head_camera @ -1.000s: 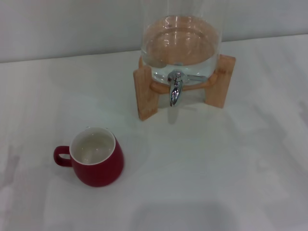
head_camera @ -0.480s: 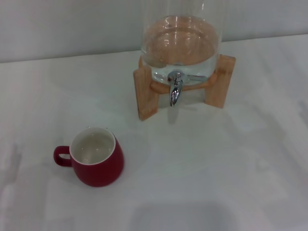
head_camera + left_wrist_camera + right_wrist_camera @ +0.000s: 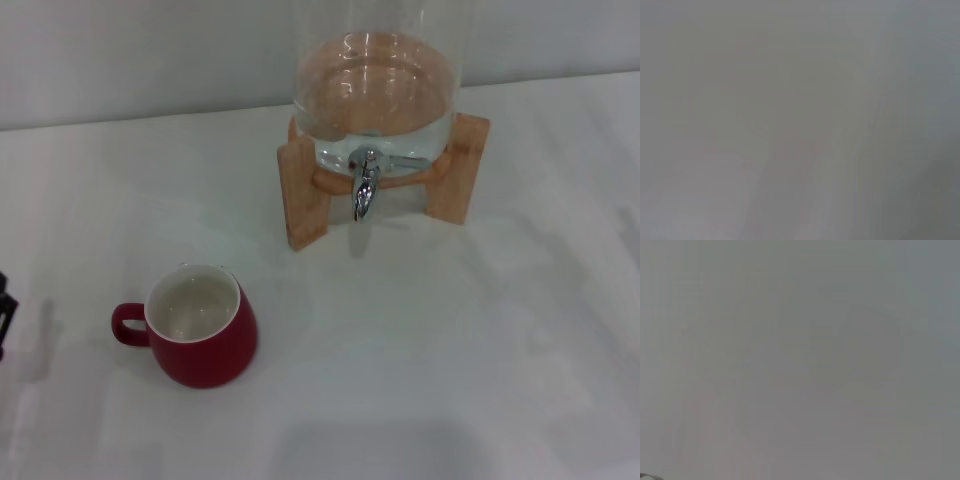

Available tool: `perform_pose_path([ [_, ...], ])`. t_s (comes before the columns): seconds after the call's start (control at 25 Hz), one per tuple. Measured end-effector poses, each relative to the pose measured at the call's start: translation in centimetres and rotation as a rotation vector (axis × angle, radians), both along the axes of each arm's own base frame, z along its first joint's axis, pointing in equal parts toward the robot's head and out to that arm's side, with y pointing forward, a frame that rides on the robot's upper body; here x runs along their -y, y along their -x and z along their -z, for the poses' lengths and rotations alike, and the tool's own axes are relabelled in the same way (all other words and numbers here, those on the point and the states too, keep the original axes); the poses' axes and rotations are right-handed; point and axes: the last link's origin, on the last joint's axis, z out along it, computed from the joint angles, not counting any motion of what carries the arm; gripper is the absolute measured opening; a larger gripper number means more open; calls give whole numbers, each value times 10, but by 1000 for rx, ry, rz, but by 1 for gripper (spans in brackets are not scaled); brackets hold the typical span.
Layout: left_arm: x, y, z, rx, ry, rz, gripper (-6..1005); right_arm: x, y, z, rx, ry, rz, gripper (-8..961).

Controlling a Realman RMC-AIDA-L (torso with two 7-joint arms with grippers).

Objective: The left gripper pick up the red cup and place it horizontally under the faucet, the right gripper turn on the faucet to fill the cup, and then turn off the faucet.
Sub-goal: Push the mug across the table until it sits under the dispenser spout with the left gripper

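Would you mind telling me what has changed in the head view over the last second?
The left gripper has just edged into view at the left border of the head view, level with the red cup but well clear of it. Nothing has been grasped. The cup stands upright where it was, and the faucet and its dispenser are unmoved. The right gripper is out of sight.

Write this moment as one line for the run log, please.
phase: approach | left claw: just entering at table's left edge, apart from red cup | cup: upright, handle toward left claw, not under faucet | right claw: not in view
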Motion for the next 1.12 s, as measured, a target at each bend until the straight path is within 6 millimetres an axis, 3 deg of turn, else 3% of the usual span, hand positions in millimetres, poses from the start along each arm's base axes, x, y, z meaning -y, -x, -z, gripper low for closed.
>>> perform_pose_path([
  [0.52, -6, -13, 16, -66, 73, 53, 882, 2, -1, 0, 1, 0, 2, 759],
  [1.12, 12, -11, 27, -89, 109, 37, 882, 2, -2, -2, 4, -7, 5, 759],
])
